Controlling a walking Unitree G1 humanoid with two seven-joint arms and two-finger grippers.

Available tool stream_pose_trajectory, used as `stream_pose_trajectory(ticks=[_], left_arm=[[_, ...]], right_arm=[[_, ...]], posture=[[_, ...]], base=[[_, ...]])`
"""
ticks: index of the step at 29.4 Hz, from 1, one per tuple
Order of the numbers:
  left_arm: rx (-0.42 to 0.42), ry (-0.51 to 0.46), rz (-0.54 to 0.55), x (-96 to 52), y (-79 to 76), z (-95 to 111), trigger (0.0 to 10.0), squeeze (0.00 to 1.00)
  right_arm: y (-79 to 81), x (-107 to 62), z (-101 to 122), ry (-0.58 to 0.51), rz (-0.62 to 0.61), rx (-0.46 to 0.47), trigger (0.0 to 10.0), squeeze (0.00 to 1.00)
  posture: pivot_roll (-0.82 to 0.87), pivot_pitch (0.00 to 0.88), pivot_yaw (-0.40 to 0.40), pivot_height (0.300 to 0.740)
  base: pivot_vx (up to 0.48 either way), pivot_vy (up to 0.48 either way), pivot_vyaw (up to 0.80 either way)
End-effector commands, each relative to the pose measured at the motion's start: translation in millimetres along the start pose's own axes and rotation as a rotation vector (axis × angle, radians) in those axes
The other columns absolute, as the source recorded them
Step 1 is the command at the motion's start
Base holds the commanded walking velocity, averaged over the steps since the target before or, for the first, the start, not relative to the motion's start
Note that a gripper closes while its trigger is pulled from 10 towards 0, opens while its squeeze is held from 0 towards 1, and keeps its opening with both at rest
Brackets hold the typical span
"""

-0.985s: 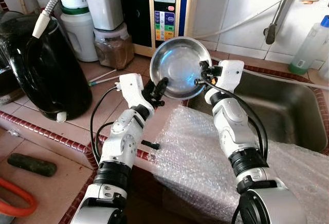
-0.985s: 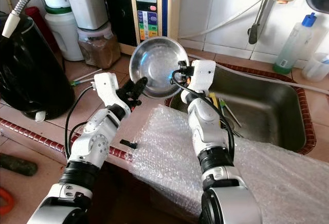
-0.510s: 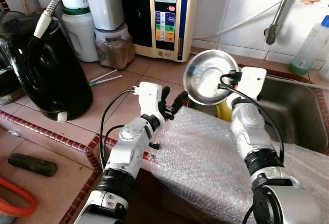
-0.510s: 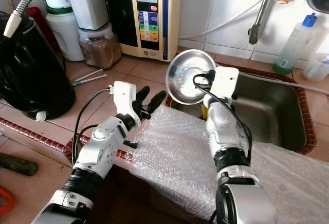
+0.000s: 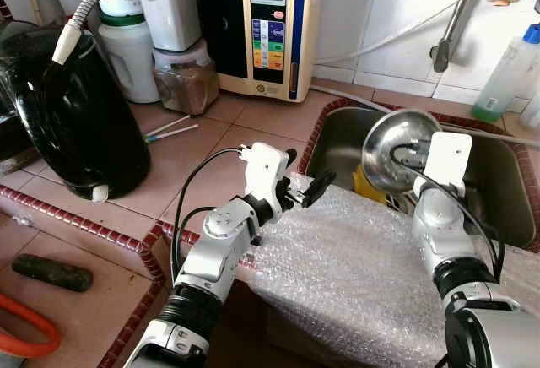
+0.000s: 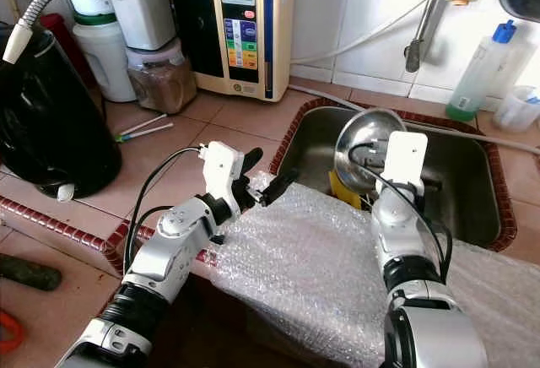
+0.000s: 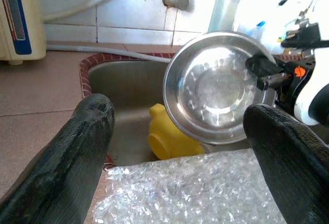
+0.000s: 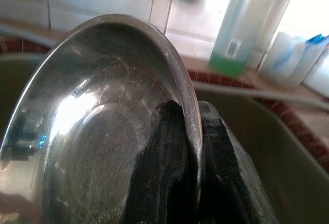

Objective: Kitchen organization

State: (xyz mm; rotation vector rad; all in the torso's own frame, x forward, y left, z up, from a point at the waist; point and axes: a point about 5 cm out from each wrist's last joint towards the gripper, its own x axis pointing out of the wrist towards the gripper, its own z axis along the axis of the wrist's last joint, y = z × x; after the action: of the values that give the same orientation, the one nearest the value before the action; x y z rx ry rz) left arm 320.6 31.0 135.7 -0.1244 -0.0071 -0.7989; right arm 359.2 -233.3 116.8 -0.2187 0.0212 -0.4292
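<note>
Shiny polished steel bowl (image 8: pixel 97 126), smooth and mirror-like, pinched at its rim between the right gripper's (image 8: pixel 193 131) matt black, finely textured fingers. Left gripper (image 7: pixel 180 147) fingers same rough matt black. Just below it, clear crinkly bubble wrap (image 5: pixel 354 267), glossy. Beyond it, dull brushed metal sink (image 6: pixel 472 191) with a smooth yellow plastic cup (image 7: pixel 167 139). Counter (image 5: pixel 211 157) of matt terracotta tiles.

wall: white tiles (image 5: pixel 396 22) are running behind the counter, a faucet pipe (image 5: pixel 451 22) hanging against them
counter: terracotta tiles (image 5: pixel 211 157) are lying with a red brick edging (image 5: pixel 76 212)
sink: a steel basin (image 6: pixel 472 182) is sitting sunk in
light: daylight is coming in brightly
</note>
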Motion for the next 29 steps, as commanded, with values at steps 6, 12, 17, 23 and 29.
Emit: stream_pose_trajectory(ticks=[6,12,17,23,29], left_arm=[[0.048,0.011,-0.027,1.2,-3.8,1.2,10.0,1.0],[0.061,0.026,-0.03,0.9,-4.4,-1.1,10.0,1.0],[0.067,0.033,-0.034,1.3,-4.4,-1.8,10.0,1.0],[0.075,0.041,-0.036,1.7,-4.6,-2.4,10.0,1.0],[0.083,0.047,-0.037,1.8,-5.5,-3.5,10.0,1.0]], right_arm=[[0.0,-8.3,-26.2,0.131,-0.001,-0.011,10.0,1.0],[1.7,-9.8,-29.6,0.151,0.009,0.0,10.0,1.0],[1.4,-10.6,-32.4,0.168,0.013,0.011,10.0,1.0],[6.2,-12.1,-36.5,0.214,0.064,0.061,10.0,1.0],[16.4,-17.3,-45.5,0.29,0.161,0.007,10.0,1.0]], posture=[[0.06,0.0,0.06,0.74],[0.06,0.0,0.061,0.74],[0.06,0.0,0.06,0.74],[0.06,0.0,0.06,0.74],[0.05,0.0,0.059,0.74]], base=[[0.0,0.0,0.0],[0.0,0.0,0.0],[0.0,0.0,0.0],[0.0,0.0,0.0],[0.0,0.0,0.0]])
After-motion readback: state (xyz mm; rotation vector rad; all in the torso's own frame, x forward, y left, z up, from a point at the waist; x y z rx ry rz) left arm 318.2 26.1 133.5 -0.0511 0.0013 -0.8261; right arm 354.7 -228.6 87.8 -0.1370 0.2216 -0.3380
